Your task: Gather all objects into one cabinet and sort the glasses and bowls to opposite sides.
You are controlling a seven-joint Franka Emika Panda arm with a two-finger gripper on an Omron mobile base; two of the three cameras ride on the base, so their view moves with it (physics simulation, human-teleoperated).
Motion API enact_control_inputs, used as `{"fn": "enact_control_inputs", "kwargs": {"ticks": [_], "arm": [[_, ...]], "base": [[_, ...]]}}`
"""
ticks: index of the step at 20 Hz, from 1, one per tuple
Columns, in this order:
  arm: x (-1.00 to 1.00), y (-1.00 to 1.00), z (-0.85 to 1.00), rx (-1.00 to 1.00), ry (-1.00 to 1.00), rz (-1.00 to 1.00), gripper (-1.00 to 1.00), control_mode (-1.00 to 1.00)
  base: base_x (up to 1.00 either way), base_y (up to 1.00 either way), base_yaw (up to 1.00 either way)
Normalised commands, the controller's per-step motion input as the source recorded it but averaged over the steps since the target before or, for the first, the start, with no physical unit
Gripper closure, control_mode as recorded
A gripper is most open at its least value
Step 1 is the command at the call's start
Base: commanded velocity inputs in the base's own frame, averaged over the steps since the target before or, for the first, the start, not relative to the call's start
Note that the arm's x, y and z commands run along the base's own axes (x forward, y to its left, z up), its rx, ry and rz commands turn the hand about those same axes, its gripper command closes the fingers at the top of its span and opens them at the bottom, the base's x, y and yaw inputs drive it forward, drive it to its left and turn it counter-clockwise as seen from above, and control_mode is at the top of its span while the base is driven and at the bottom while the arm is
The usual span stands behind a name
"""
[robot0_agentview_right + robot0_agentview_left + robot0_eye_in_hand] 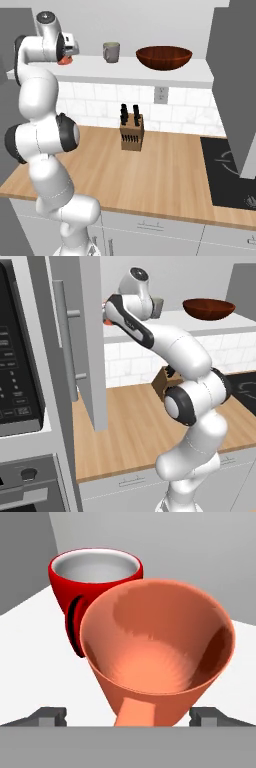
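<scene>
The jaws stand wide apart on either side of the orange-red cup (157, 657), which sits on the white shelf (40, 657) just beside the red cup (95, 574), so the gripper (127, 716) should draw straight back without nudging either.

white shelf (165, 70) carries a grey cup (111, 52) and, at its 3 o'clock, a dark bowl (164, 57); orange-red cup (157, 654) stands there too, red cup (92, 582) at its 11 o'clock.
</scene>
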Motion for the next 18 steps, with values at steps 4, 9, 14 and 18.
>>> {"fn": "enact_control_inputs", "kwargs": {"ticks": [4, 9, 14, 18], "arm": [[0.07, 0.0, 0.0, 0.0, 0.0, 0.06, -1.0, -1.0], [0.04, 0.0, -0.02, 0.0, 0.0, 0.05, -1.0, -1.0], [0.01, 0.01, -0.13, -0.02, -0.11, 0.04, -1.0, -1.0], [0.0, 0.0, 0.0, 0.0, -0.12, 0.05, -1.0, -1.0]], "base": [[0.0, 0.0, 0.0], [0.0, 0.0, 0.0], [0.0, 0.0, 0.0], [0.0, 0.0, 0.0]]}}
